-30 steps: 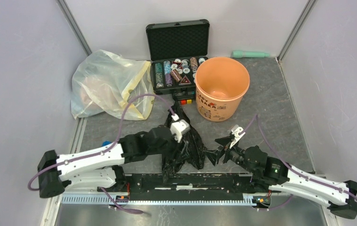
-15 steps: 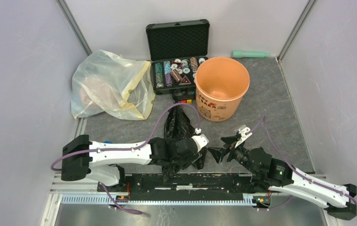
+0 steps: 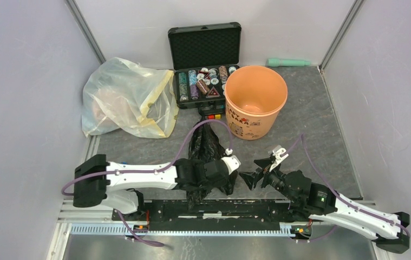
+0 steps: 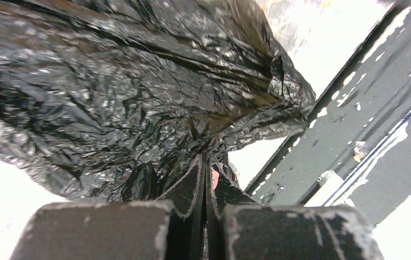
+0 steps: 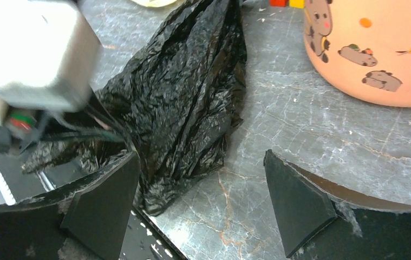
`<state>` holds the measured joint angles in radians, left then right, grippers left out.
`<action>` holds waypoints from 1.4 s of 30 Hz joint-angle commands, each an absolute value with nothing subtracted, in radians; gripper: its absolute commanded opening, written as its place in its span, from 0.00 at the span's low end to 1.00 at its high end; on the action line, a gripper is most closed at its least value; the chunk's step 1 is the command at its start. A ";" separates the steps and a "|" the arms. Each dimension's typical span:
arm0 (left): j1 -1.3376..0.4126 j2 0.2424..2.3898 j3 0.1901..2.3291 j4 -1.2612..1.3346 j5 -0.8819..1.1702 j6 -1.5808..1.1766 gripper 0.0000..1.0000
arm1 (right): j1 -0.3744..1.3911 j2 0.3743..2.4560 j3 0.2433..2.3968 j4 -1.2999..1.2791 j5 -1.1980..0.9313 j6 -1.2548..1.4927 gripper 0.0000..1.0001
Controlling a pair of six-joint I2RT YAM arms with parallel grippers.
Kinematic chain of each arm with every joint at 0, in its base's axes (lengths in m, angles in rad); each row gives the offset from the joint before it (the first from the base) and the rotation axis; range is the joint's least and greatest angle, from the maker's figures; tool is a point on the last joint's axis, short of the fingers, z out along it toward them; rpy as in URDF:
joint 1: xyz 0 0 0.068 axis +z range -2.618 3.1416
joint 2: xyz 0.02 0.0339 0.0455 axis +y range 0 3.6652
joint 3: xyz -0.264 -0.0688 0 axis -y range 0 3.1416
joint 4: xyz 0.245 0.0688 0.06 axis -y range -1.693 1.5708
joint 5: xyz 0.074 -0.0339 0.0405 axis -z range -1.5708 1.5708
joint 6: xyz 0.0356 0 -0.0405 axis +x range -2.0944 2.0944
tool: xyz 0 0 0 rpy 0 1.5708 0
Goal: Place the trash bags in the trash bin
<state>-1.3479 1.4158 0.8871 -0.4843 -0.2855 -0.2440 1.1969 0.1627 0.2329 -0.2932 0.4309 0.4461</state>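
The trash bag (image 3: 206, 145), thin, glossy black and wrinkled, lies on the grey table in front of the trash bin (image 3: 255, 103), a peach-orange bucket standing upright with nothing inside. My left gripper (image 3: 222, 179) lies low over the bag's near end. In the left wrist view its jaws (image 4: 207, 160) are pressed together, with black folds of the bag (image 4: 138, 81) gathered at their tips. My right gripper (image 3: 253, 170) stands open just right of the bag. In the right wrist view its fingers (image 5: 200, 157) are spread wide over bare table, the bag (image 5: 192, 92) to their left and the bin (image 5: 376, 49) at upper right.
A big translucent yellowish bag (image 3: 124, 97) sits at back left. An open black case of chips (image 3: 204, 59) stands behind the bin, with small coloured blocks (image 3: 213, 115) before it. A green cylinder (image 3: 289, 62) lies by the back wall. A black rail (image 3: 219, 208) runs along the near edge.
My left gripper moved down onto the bag's near part, and its jaws closed on the plastic. The right gripper edged slightly right and stayed open.
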 commanded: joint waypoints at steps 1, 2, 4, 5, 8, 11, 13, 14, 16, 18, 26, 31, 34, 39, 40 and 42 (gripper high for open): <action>-1.350 1.227 0.909 -0.466 -0.365 -0.234 0.02 | 1.201 0.164 0.205 -0.183 0.328 0.365 0.92; -1.349 1.189 0.912 -0.465 -0.366 -0.232 0.02 | 1.201 0.165 0.201 -0.162 0.299 0.336 0.92; -1.349 1.111 0.921 -0.472 -0.367 -0.226 0.02 | 1.201 0.171 0.196 -0.107 0.245 0.288 0.92; -1.348 1.074 0.925 -0.480 -0.371 -0.221 0.02 | 1.200 0.179 0.196 -0.087 0.212 0.260 0.92; -1.348 0.996 0.938 -0.515 -0.431 -0.217 0.02 | 1.200 0.222 0.212 -0.013 0.124 0.178 0.92; -1.347 0.940 0.954 -0.548 -0.493 -0.209 0.02 | 1.200 0.288 0.253 0.042 0.045 0.090 0.93; -1.348 0.909 0.965 -0.558 -0.518 -0.196 0.02 | 1.201 0.333 0.280 0.073 0.003 0.028 0.94; -1.348 0.899 0.970 -0.562 -0.526 -0.190 0.02 | 1.201 0.350 0.289 0.088 -0.024 0.009 0.94; -1.347 0.884 0.982 -0.576 -0.553 -0.180 0.02 | 1.200 0.391 0.297 0.121 -0.062 -0.052 0.94; -1.348 0.876 0.996 -0.600 -0.613 -0.182 0.02 | 1.200 0.428 0.298 0.144 -0.081 -0.093 0.93; -1.348 0.772 0.977 -0.610 -0.813 -0.205 0.02 | 1.200 0.554 0.255 0.225 0.057 -0.097 0.91; -1.348 0.692 0.929 -0.552 -0.746 -0.190 0.02 | 1.201 0.601 0.146 0.459 0.116 -0.013 0.82; -1.348 0.677 0.921 -0.555 -0.742 -0.200 0.02 | 1.200 0.666 0.112 0.592 0.099 -0.008 0.81; -1.348 0.668 0.916 -0.579 -0.756 -0.225 0.02 | 1.201 0.860 0.163 0.710 0.073 -0.002 0.82; -1.348 0.666 0.914 -0.582 -0.758 -0.227 0.02 | 1.201 0.902 0.174 0.730 0.074 0.012 0.82; -1.348 0.658 0.911 -0.585 -0.760 -0.234 0.02 | 1.201 0.973 0.183 0.798 0.125 0.082 0.82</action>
